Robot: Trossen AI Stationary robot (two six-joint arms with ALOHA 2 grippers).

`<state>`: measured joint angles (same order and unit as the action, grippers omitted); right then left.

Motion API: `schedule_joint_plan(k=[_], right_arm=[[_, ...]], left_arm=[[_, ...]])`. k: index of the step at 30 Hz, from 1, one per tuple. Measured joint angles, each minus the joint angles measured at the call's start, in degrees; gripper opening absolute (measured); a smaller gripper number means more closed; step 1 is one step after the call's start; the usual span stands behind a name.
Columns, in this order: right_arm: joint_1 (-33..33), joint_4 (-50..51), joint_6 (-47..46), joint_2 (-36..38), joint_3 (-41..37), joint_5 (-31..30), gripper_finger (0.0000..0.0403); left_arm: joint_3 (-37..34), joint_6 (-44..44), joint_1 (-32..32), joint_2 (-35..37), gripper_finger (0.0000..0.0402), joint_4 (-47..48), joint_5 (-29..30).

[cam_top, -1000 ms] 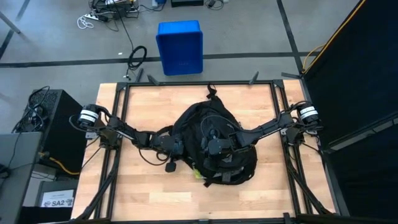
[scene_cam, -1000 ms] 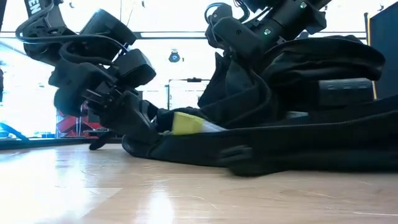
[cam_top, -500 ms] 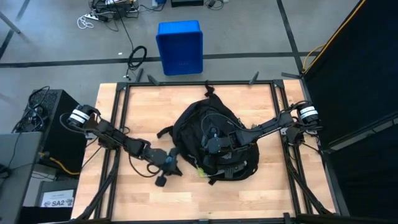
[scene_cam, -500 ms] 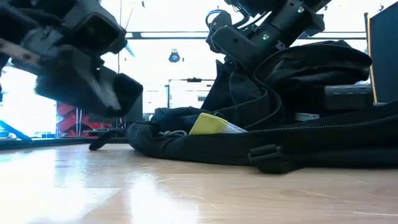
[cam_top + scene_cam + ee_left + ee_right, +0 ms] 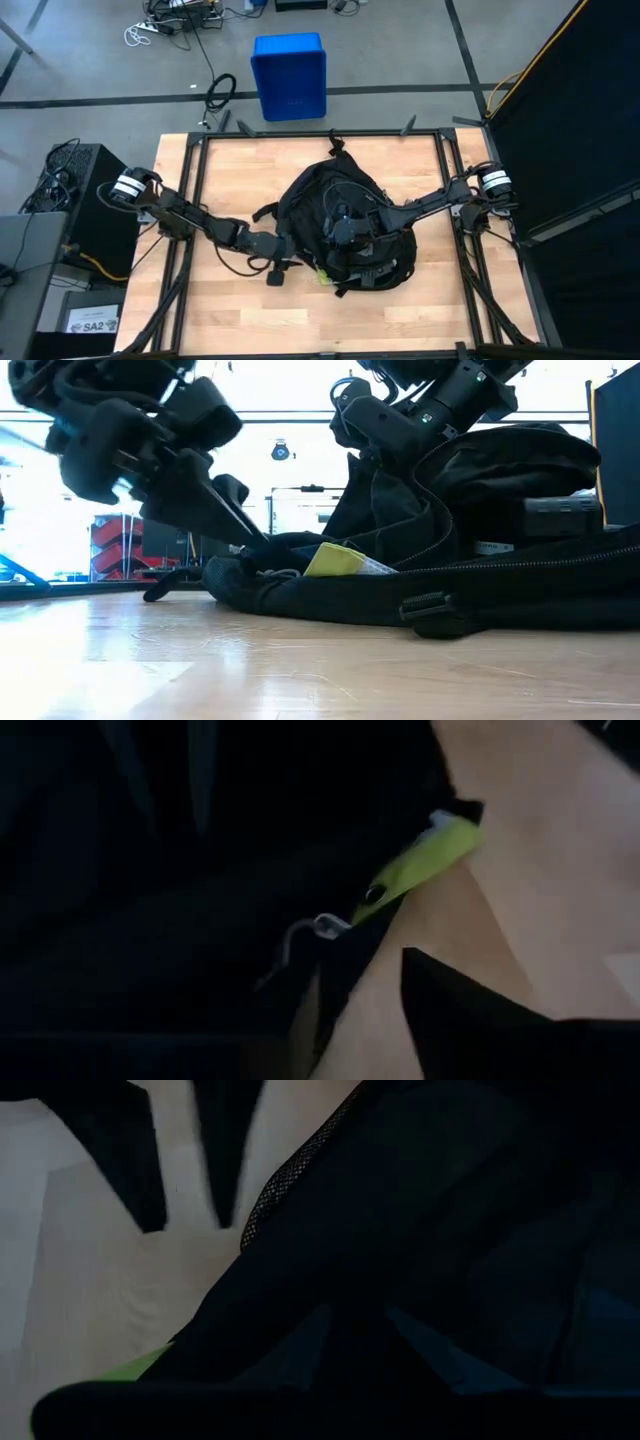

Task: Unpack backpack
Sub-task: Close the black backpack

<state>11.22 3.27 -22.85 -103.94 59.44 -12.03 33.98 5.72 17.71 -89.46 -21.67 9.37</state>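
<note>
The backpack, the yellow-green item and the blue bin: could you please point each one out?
backpack [image 5: 345, 225], high view, its black top panel.
yellow-green item [image 5: 335, 559], low view, its flat face.
blue bin [image 5: 289, 75], high view, its top.

the surface [image 5: 400, 320] is a pale wood-plank top set in a dark metal frame [image 5: 320, 134]. directly on it lies the backpack [image 5: 350, 200], black and slumped flat, spread under the right pincer [image 5: 338, 228], which is down on its fabric. a strap [image 5: 265, 211] trails from the backpack onto the planks, close beside the left pincer [image 5: 283, 262]. just past the left pincer's tip, a yellow-green item [image 5: 420, 870] pokes out of the backpack's edge and rests on the rim, above the wood. the planks on the side of the left pincer away from the backpack are bare.
</note>
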Motion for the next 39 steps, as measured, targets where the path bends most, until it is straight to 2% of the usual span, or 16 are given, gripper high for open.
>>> schedule_joint_plan(k=[4, 8, 18, 28, 32, 37, 39], right_arm=[[-0.20, -0.04, -0.02, 0.00, 0.00, 0.61, 0.0052], [-0.18, -0.24, -0.03, 0.00, 0.00, 0.95, 0.0045], [0.00, -0.42, 0.00, 0.00, 0.00, 1.31, 0.0045], [0.05, -1.05, 0.39, 0.00, -0.02, 1.31, 0.0041], [0.31, -1.03, 0.42, 0.00, -0.02, 1.31, 0.0043], [0.32, -1.03, 0.44, 0.00, -0.02, 1.34, 0.0042], [0.33, -1.02, 0.44, 0.00, 0.00, 1.31, 0.0040]], left_arm=[[5.20, 0.48, -1.34, -2.85, 0.0168, 9.07, 0.05], [8.77, 2.13, -2.88, -6.41, 0.0185, 14.25, 0.05], [10.85, 1.77, -4.87, -7.75, 0.0188, 14.50, -0.36], [10.81, -0.41, -7.56, -10.23, 0.0186, 11.45, -6.97], [10.79, -2.33, -7.67, -10.35, 0.0145, 10.68, -8.80], [10.81, -2.53, -7.66, -10.35, 0.0028, 10.53, -10.85], [10.84, -2.10, -7.66, -10.13, 0.0012, 10.69, -11.02]])
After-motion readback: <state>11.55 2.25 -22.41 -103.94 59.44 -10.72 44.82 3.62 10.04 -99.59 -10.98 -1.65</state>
